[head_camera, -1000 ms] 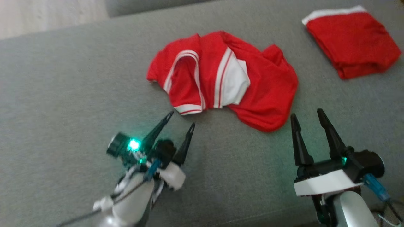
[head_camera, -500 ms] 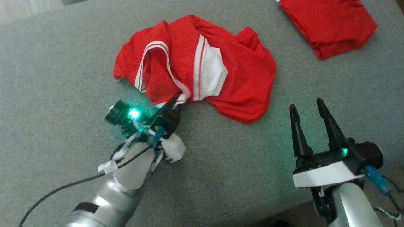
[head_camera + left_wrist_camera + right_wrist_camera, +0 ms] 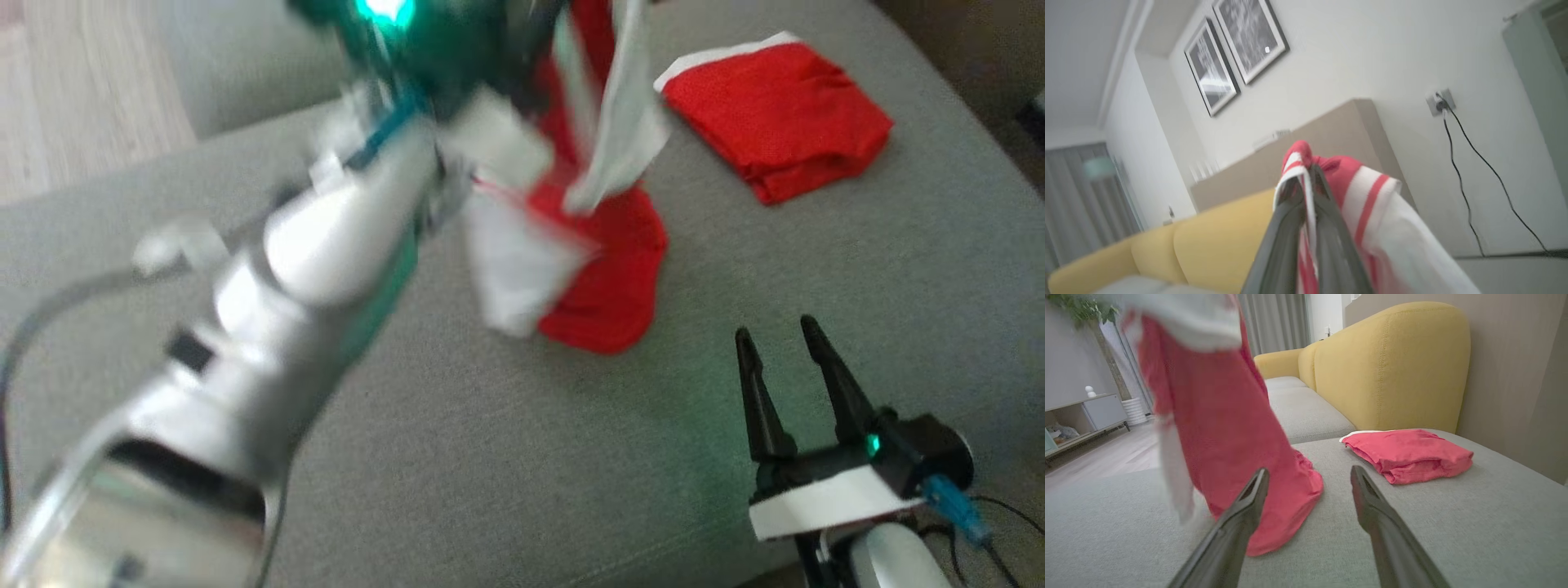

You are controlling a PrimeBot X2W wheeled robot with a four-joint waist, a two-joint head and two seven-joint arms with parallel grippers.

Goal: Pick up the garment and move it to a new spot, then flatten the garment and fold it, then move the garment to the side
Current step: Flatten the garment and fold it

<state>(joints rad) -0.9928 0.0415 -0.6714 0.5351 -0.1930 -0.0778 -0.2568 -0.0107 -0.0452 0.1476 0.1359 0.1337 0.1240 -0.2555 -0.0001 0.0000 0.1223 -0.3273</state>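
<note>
Right end effector sits low at the near edge of the grey sofa cushion, fingers spread wide, holding nothing.

Just beyond it, the red-and-white jersey garment hangs in a long drape. Its bottom fold is bunched on the cushion and the rest is in the air.

Left end effector is raised high, fingers pinched tight on the garment's white-striped edge. The head view is motion-blurred there, but the left wrist view shows cloth clamped between the tips.

Step in hand, as I read it: the lift-and-relocate.
- The pinch is on a thin hem, so carry smoothly with no jerks, or it may slip.
- Get the tail clear of the cushion before moving sideways, otherwise it drags and twists.
- Set it down on open cushion in front of the right end effector, so that side can take a second corner for flattening.
- Stay well apart from the folded red garment further back, near the yellow sofa backrest.
</note>
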